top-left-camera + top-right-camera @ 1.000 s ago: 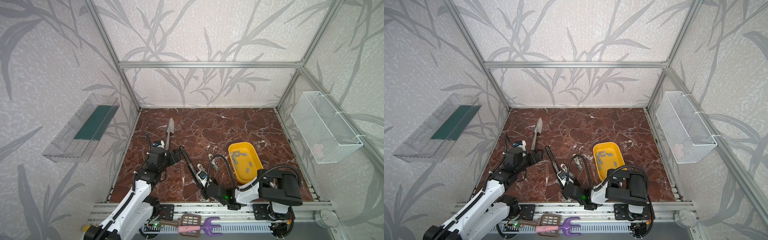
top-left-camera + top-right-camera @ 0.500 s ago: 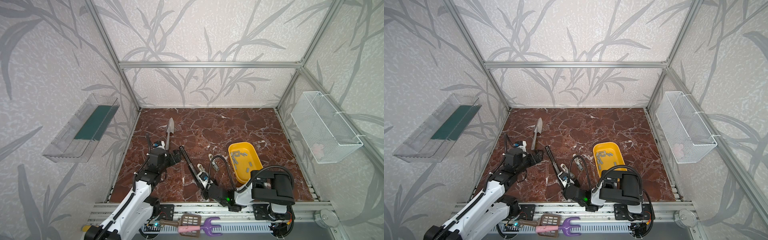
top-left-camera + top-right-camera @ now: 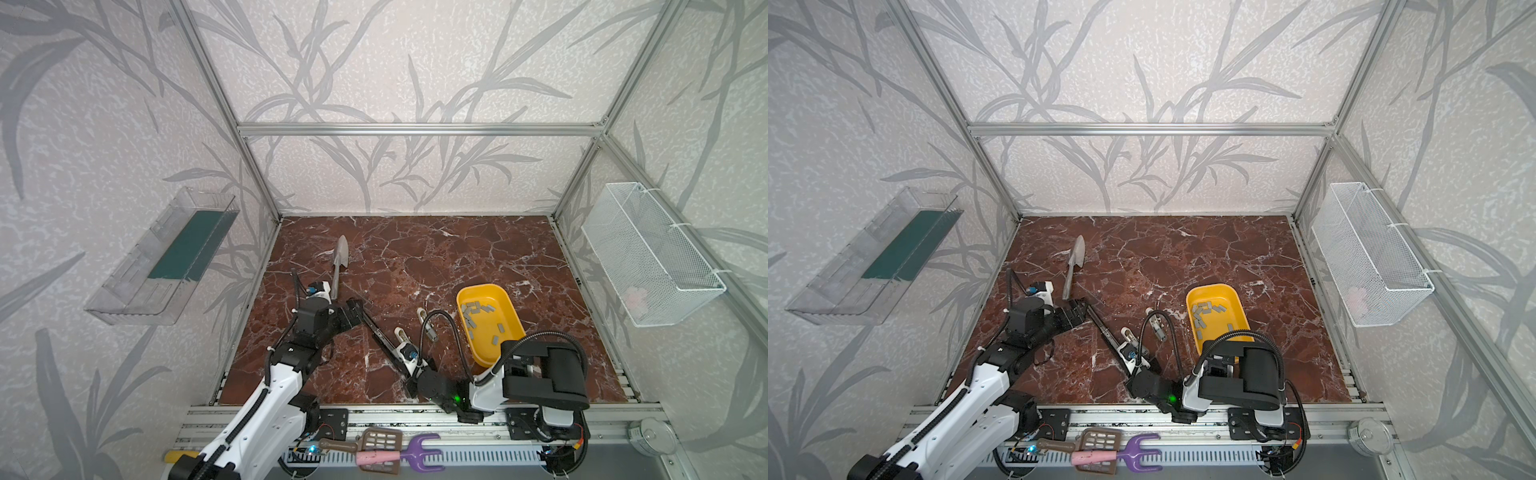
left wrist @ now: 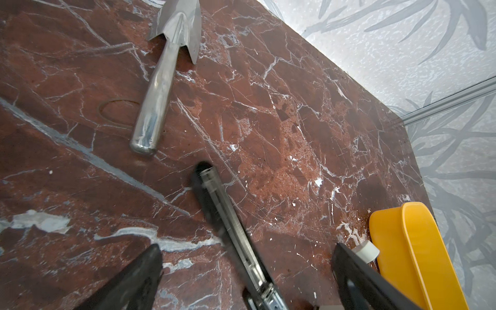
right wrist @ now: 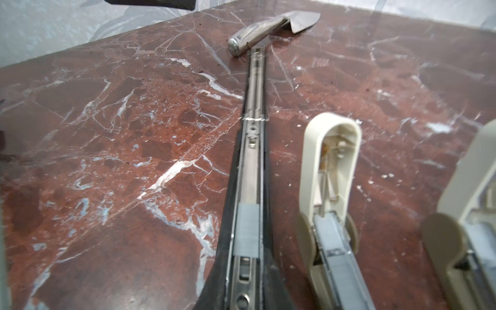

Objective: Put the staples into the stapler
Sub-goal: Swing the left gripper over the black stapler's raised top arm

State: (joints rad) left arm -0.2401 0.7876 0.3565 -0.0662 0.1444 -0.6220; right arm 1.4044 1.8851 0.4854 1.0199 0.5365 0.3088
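The black stapler [image 3: 380, 338] lies open on the marble floor, its silvery rail up. One grey strip of staples [image 5: 247, 228] sits in that rail. More staples [image 3: 478, 311] lie loose in the yellow tray [image 3: 513, 316]. My left gripper [image 4: 247, 248] is open over the stapler's far end [image 4: 212, 185], which passes between its fingers [image 4: 139, 279] without touching them. My right gripper [image 3: 409, 376] is at the stapler's near end. There its black fingers [image 5: 214, 284] press in on both sides of the rail.
A metal trowel [image 3: 338, 266] lies just beyond the stapler's far end. Two cream-white staplers [image 5: 330, 171] [image 5: 472, 188] lie right of the black one, between it and the tray. A wire basket [image 3: 648, 257] and a clear shelf [image 3: 166, 257] hang on the side walls.
The right arm's upper links have swung left and lower, and its jaws have narrowed onto the stapler. The left arm stays put, but the stapler's far end has swung left.
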